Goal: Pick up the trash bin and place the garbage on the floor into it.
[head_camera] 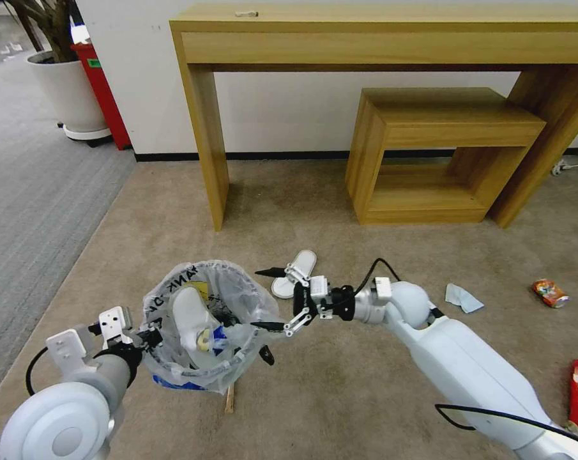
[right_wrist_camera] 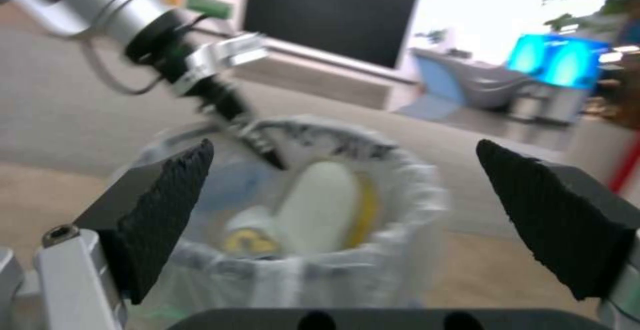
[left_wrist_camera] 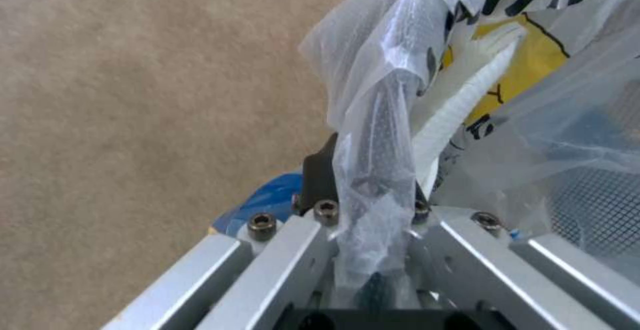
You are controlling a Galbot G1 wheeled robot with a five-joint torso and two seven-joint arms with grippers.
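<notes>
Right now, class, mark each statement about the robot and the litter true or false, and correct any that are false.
1. The left hand grips the bin by its rim. True.
2. The right hand holds a slipper. False: it is open and empty, beside the bin.
3. One slipper is in the bin. True.
4. No slipper is left on the carpet. False: one slipper lies beyond the right hand.
5. A can lies on the carpet to the robot's right. True.

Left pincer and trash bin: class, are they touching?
Touching. The left wrist view shows the left pincer clamped on the bagged rim of the trash bin.
</notes>
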